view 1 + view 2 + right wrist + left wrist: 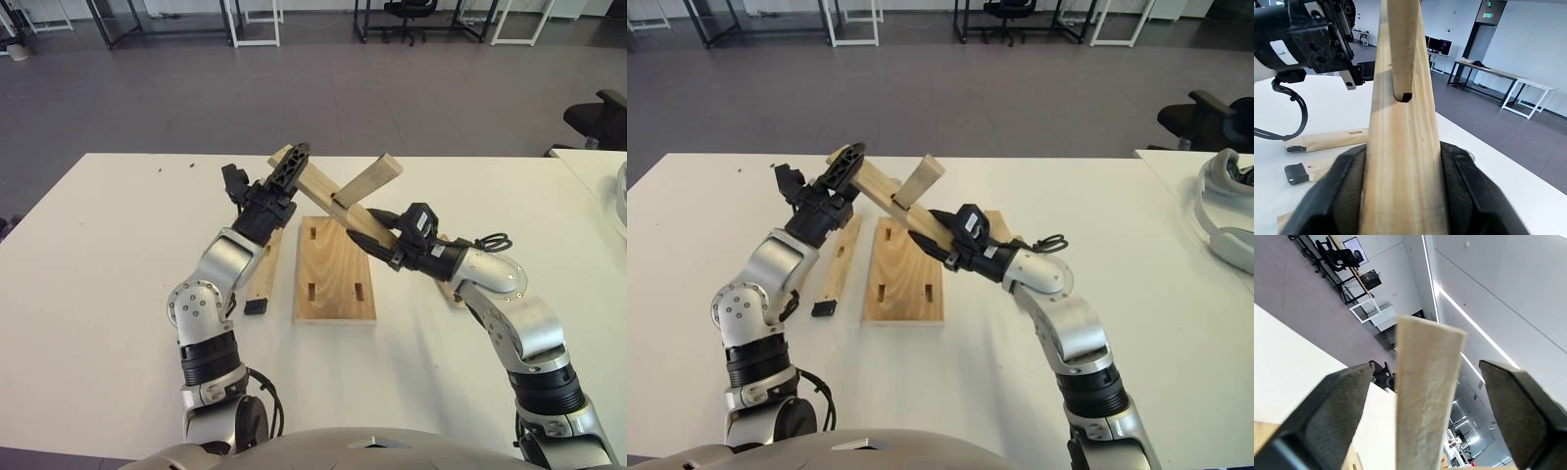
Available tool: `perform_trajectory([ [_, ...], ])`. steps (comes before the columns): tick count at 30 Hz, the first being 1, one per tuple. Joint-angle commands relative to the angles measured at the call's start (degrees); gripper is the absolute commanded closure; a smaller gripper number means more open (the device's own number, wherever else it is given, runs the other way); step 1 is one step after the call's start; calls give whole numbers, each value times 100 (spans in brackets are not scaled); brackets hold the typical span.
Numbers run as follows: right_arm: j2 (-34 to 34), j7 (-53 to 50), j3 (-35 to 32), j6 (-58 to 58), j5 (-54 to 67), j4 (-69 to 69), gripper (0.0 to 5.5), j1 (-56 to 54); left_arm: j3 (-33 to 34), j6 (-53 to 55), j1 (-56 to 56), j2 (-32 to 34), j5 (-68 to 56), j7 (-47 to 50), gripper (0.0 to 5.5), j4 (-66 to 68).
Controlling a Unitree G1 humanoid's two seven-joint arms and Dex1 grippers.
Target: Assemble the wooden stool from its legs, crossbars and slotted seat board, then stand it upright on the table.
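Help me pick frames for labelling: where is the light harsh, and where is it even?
Left wrist view: bright ceiling light strips glare behind the leg. Right wrist view: the leg is evenly lit. Left eye view: soft overhead light, the seat board casting a thin shadow on the table.

Slotted seat board (335, 269): one, with three slots showing.
Legs: three, namely raised leg (318, 191), left-hand leg (265, 277) and right-hand leg (453, 294).
Crossbar (372, 179): one.
Small black piece (256, 306): one.
Grippers: two, namely left gripper (297, 157) and right gripper (361, 238).
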Motion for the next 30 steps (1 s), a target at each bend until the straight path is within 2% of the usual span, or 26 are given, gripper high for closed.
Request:
perform_trajectory([
  [1, 44, -41, 25, -35, 71, -145, 343, 12, -291, 15, 262, 73, 8, 120, 224, -150],
  [5, 29, -45, 42, -77, 39, -161, 343, 67, -584, -114, 468, 80, 211, 89, 292, -285],
  [14, -46, -27, 111, -267, -109, -89, 343, 115, -610, -387, 520, 289, 157, -26, 437, -225],
  [18, -23, -39, 161, -293, -151, -66, 343, 122, -704, -406, 640, 377, 245, -92, 443, -267],
  [21, -5, -65, 231, -286, -232, -1, 262, 109, -792, -477, 821, 462, 458, -129, 448, -370],
  [25, -303, -123, 546, -586, -906, 176, 187, 332, -475, -853, 1071, 558, 635, 33, 448, -641],
  [30, -814, -244, 582, -1060, -1701, 615, 183, 695, -481, -1048, 1998, 1037, 1494, 247, 448, -1651],
])
